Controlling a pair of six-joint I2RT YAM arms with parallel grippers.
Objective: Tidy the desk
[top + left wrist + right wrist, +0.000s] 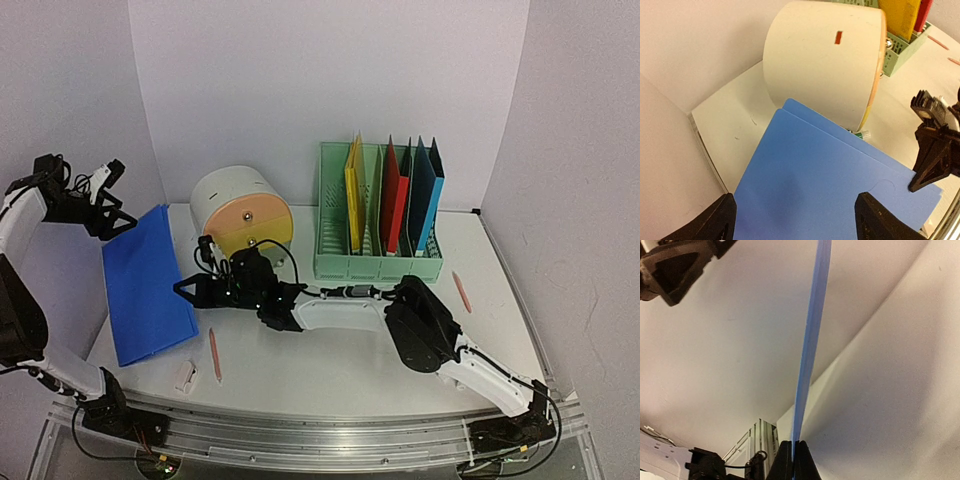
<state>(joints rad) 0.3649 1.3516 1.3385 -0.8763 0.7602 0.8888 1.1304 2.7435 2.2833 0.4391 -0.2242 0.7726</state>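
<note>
A blue folder [148,285] lies over the left part of the white desk [350,365]. My right gripper [186,290] reaches across the desk and is shut on the folder's right edge; in the right wrist view the folder [812,340] shows edge-on, running up from the closed gripper [793,460]. My left gripper [112,218] hovers open and empty above the folder's far left corner. In the left wrist view the left gripper [795,222] frames the folder [830,180] below, and the right gripper [932,160] shows at its edge.
A round cream drawer unit [242,212] stands behind the folder. A green file rack [378,262] with several coloured folders stands at the back. Two pink pencils [215,355] [461,291] and a small white item [186,376] lie on the desk. A green-capped item [862,134] lies by the drawer unit.
</note>
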